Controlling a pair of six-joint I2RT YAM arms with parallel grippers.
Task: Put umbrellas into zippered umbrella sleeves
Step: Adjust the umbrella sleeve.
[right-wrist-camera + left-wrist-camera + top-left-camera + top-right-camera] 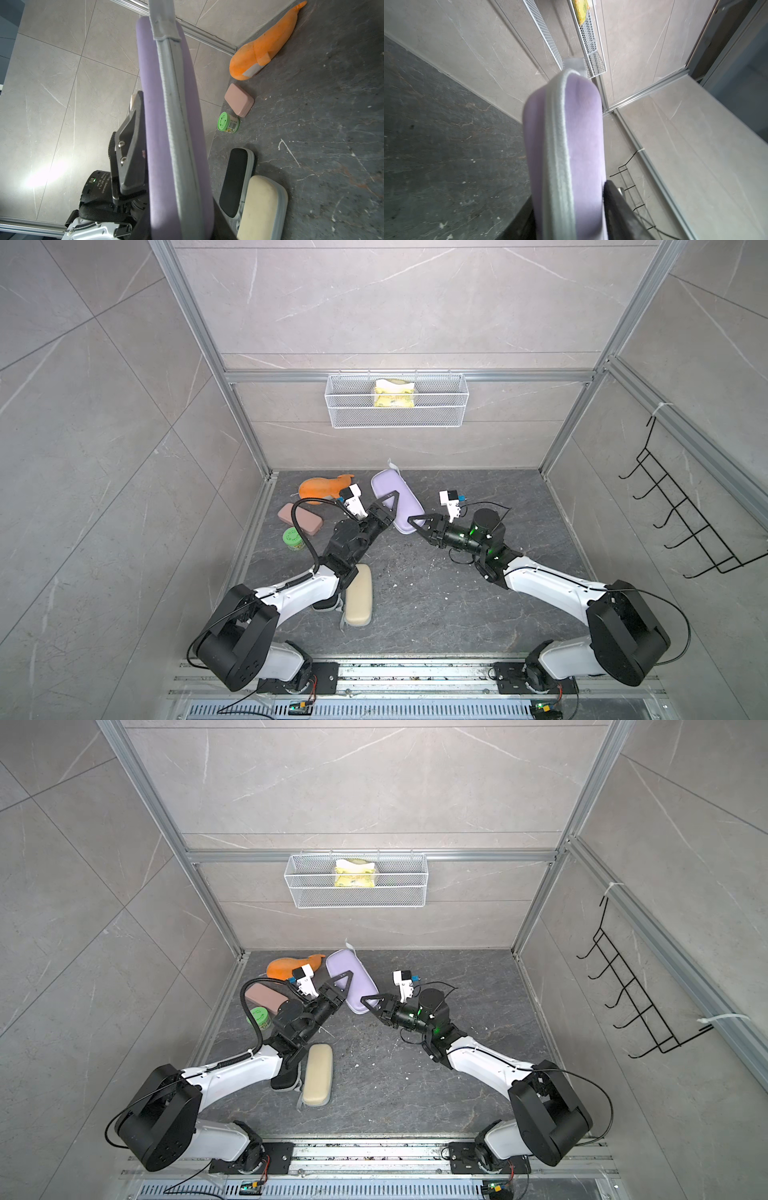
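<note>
Together, left tool straddling lavender sleeve, right tool gripping it

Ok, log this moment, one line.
left gripper: astride lavender sleeve, grip unclear | right gripper: at near end, grip unclear | cream sleeve: on floor

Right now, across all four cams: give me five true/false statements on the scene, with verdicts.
1. Both the left gripper and the right gripper are at the lavender sleeve. True.
2. The cream sleeve hangs in the wire basket. False: it lies on the floor; the basket holds a yellow packet.
3. The black sleeve lies right beside the cream sleeve. True.
4. The orange plush lies by the arms' bases. False: it is far from them, beyond the pink case.
5. No loose umbrella shows in any view. True.
</note>
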